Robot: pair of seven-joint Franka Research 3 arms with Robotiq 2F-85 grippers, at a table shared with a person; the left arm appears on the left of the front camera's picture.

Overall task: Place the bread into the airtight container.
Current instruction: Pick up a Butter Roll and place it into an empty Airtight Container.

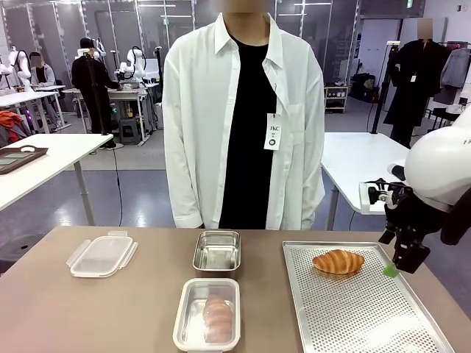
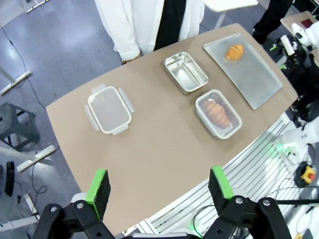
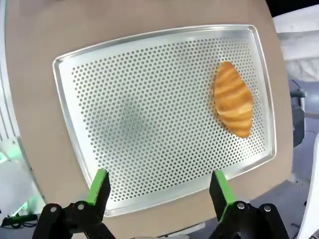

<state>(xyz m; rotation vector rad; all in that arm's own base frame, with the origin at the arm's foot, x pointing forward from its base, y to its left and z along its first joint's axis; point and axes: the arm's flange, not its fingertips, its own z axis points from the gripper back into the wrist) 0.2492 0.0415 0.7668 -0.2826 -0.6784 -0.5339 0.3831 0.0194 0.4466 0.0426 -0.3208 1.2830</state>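
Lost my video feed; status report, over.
Left end effector open, high above table. Right end effector open over perforated tray. Croissant lying on tray; open steel container empty. Nothing blocking between.

The lidded container blurs its bread, and the tray runs off-frame below.
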